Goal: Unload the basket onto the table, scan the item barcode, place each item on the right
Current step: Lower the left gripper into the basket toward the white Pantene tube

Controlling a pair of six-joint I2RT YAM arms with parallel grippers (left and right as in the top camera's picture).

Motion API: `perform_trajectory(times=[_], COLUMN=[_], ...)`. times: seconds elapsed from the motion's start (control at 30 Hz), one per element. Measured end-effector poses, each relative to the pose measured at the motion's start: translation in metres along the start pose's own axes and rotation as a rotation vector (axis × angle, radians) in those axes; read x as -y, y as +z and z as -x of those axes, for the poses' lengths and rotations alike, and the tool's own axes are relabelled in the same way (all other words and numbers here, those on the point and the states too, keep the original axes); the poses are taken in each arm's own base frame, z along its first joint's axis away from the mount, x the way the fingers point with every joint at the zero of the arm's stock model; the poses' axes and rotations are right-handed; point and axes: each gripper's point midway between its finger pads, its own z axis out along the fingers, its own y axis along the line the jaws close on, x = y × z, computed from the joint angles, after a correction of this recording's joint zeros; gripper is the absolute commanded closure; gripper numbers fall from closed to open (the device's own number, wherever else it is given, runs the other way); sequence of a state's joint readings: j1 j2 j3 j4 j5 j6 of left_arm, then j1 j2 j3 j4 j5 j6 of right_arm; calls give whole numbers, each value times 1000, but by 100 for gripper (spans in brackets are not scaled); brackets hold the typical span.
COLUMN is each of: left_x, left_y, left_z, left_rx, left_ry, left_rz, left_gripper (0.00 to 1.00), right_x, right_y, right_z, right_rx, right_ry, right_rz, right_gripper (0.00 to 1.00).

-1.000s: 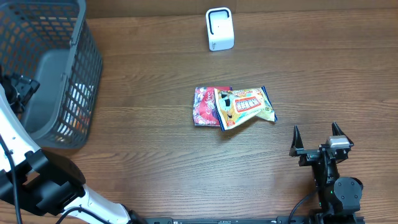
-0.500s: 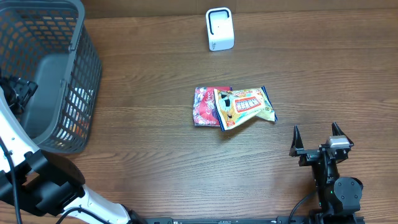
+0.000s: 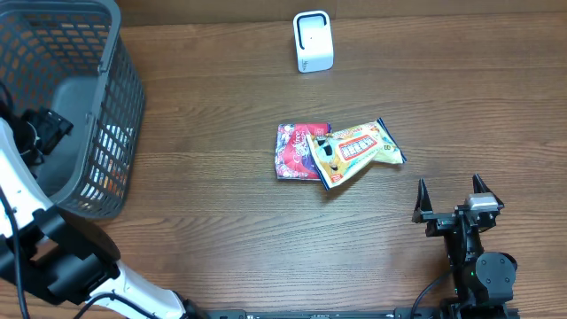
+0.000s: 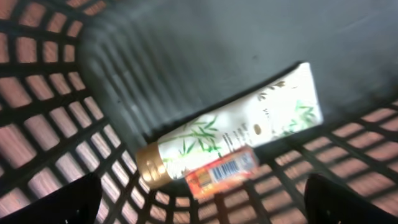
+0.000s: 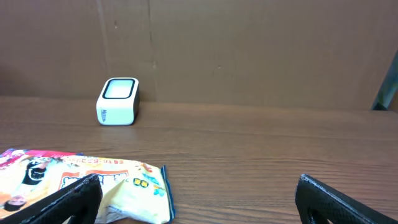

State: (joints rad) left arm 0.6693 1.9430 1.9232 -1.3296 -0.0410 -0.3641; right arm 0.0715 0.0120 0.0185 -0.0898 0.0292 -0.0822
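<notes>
Because goods awaiting scan seemingly lay in basket [image 3: 113, 35], left gripper [image 3: 42, 127] hung inside, jaws wide and empty, over bamboo-print tube [image 4: 242, 134]; right gripper [image 3: 450, 190] sat parked open, facing scanner [image 3: 312, 42] beyond snack packet [image 3: 359, 152].

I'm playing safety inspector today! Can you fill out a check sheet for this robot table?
Surface: brown wooden table, no spills seen.
Job's things: white scanner at the far edge; yellow snack packet overlapping a red packet mid-table; grey basket on the left holding a bamboo-print tube and a small orange barcoded item.
Clutter: nothing seen.
Grippers: left gripper open, inside the basket over the tube; right gripper open, empty.
Cables: black cable by the right arm's base.
Surroundings: plain brown wall behind the table.
</notes>
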Motion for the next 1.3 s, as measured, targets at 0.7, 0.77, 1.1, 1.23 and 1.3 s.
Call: perform_trajectory(times=[0.7, 0.77, 1.1, 1.23, 1.3], left_x=[11, 13, 13, 8, 2], left_y=[93, 100, 113, 120, 123], left_z=[-43, -51, -54, -48, -45], left_rx=[-309, -349, -377, -355, -343], left_ry=[252, 275, 309, 310, 287], left_rz=[7, 11, 18, 63, 111], left_gripper=[27, 27, 32, 43, 42], right_x=[0, 0, 0, 0, 0], right_y=[0, 0, 0, 0, 0], right_z=[0, 0, 0, 0, 0], right_rx=[0, 0, 0, 0, 0], right_ry=[0, 0, 0, 0, 0], right_rz=[0, 0, 0, 0, 0], right_gripper=[0, 0, 0, 0, 0])
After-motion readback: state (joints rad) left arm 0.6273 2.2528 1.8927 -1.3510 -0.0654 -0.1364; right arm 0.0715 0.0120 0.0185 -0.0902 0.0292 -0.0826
